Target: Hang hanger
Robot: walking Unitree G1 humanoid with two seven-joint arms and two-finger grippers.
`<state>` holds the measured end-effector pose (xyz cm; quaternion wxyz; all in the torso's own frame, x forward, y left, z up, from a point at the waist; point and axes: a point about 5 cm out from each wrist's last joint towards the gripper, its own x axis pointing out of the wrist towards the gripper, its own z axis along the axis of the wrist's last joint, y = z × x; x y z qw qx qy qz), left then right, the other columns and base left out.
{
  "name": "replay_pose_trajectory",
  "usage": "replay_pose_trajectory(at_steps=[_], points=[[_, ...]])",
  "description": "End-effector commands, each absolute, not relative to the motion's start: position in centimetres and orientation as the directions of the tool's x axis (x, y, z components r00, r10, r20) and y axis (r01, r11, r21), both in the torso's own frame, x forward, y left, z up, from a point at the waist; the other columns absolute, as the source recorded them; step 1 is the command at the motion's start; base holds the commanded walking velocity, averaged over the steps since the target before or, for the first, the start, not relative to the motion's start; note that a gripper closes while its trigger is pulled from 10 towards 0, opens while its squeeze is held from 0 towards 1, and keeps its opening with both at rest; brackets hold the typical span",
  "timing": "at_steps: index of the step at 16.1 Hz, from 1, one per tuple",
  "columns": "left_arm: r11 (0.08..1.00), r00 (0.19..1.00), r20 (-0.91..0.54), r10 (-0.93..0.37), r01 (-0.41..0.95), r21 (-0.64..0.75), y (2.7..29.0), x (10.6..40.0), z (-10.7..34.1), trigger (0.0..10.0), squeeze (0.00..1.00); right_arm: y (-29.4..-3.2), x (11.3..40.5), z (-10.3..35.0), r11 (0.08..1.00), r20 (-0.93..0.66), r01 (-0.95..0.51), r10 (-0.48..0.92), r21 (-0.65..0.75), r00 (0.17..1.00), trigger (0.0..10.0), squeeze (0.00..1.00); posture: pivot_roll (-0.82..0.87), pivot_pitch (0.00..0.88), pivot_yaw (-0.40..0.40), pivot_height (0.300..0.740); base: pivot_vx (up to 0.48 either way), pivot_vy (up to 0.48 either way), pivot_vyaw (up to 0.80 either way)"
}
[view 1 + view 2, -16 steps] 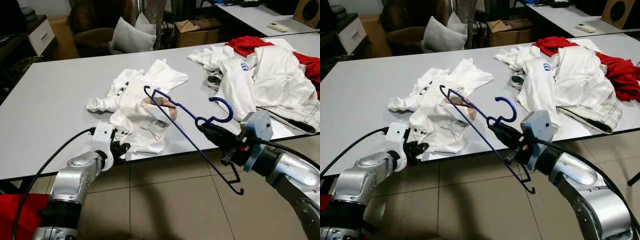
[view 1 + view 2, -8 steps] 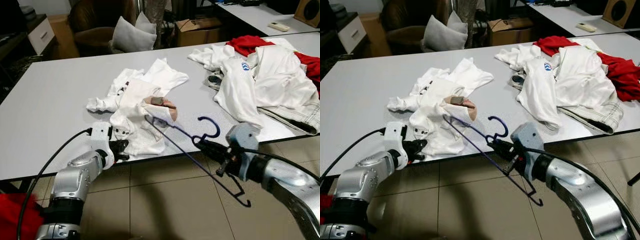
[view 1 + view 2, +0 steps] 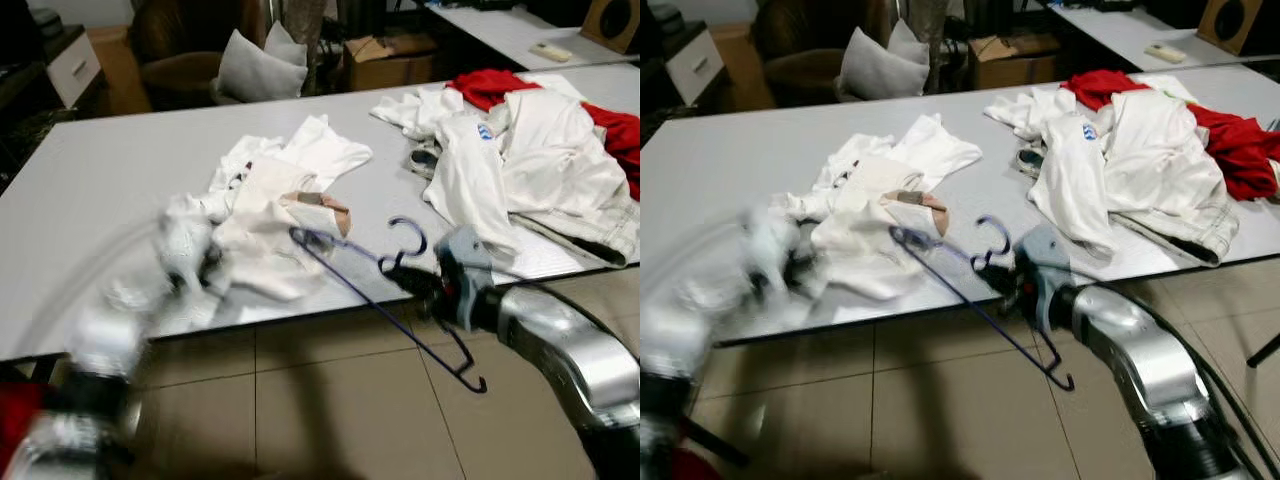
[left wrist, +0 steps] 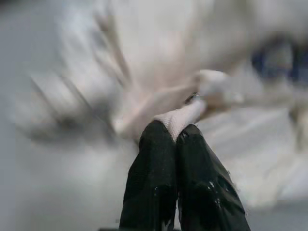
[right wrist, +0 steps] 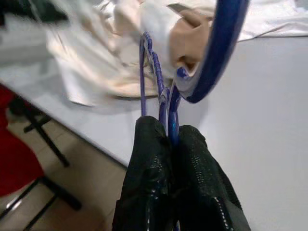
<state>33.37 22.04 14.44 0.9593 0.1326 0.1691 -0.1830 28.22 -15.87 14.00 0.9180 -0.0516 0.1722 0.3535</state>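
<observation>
A blue wire hanger (image 3: 372, 287) hangs tilted at the table's front edge, one end over the white garment (image 3: 270, 215). My right gripper (image 3: 408, 281) is shut on its neck just below the hook; in the right wrist view the hook (image 5: 217, 53) curves up from the right gripper (image 5: 169, 126). My left arm is badly blurred. Its gripper (image 3: 203, 266) is at the garment's near left corner. In the left wrist view the left gripper (image 4: 174, 131) is shut, pinching a fold of white cloth (image 4: 186, 113).
The grey table (image 3: 90, 190) runs across the view, with tiled floor (image 3: 330, 400) in front of it. A pile of white and red clothes (image 3: 530, 150) covers its right end. Beyond stand a chair with a grey pillow (image 3: 250, 70) and a cardboard box (image 3: 390, 55).
My left arm has swung up fast with the garment's corner, blurring. My right gripper has carried the hanger lower and closer to the table edge, beside the garment.
</observation>
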Motion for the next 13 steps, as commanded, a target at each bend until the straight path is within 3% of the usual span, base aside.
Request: replay_pose_trajectory(at_steps=[1, 3, 4, 6, 8, 10, 13], points=[[0.885, 0.895, -0.330, -0.301, 0.391, 0.254, 23.0, 34.1, 16.3, 0.0, 0.00, -16.4, 28.8, 13.6, 0.785, -0.374, -0.619, 0.583, 0.032, 0.721, 10.0, 0.00, -0.06, 0.000, 0.078, 0.740, 0.000, 0.000, 0.00], [0.858, 0.941, -0.199, -0.274, 0.333, 0.391, 24.2, 36.2, 21.1, 0.0, 0.00, -16.7, 29.5, 13.6, 0.822, -0.356, -0.566, 0.550, 0.070, 0.755, 10.0, 0.00, -0.05, 0.000, 0.074, 0.740, 0.000, 0.000, 0.00], [0.802, 0.940, -0.052, -0.337, 0.316, 0.507, 23.3, 37.5, 25.9, 0.0, 0.00, -16.9, 30.2, 14.7, 0.860, -0.262, -0.500, 0.508, 0.101, 0.821, 10.0, 0.00, -0.05, 0.000, 0.081, 0.740, 0.000, 0.000, 0.00], [0.778, 0.924, -0.024, -0.383, 0.336, 0.531, 22.3, 37.7, 27.0, 0.0, 0.00, -16.9, 30.2, 15.4, 0.875, -0.181, -0.448, 0.478, 0.183, 0.860, 10.0, 0.00, -0.05, 0.000, 0.085, 0.740, 0.000, 0.000, 0.00], [0.713, 0.869, -0.216, -0.446, 0.490, 0.501, 20.6, 37.1, 22.5, 0.0, 0.00, -16.0, 28.0, 13.4, 0.860, -0.221, -0.393, 0.473, 0.325, 0.853, 10.0, 0.00, -0.06, 0.000, 0.090, 0.740, 0.000, 0.000, 0.00], [0.679, 0.810, -0.427, -0.403, 0.577, 0.454, 21.2, 36.0, 17.4, 0.0, 0.00, -14.9, 26.0, 11.6, 0.856, -0.298, -0.386, 0.489, 0.342, 0.820, 10.0, 0.00, -0.07, 0.000, 0.100, 0.740, 0.000, 0.000, 0.00], [0.707, 0.810, -0.479, -0.337, 0.554, 0.440, 22.4, 35.1, 15.8, 0.0, 0.00, -14.6, 25.5, 12.2, 0.844, -0.285, -0.392, 0.503, 0.367, 0.816, 10.0, 0.00, -0.07, 0.000, 0.094, 0.740, 0.000, 0.000, 0.00]])
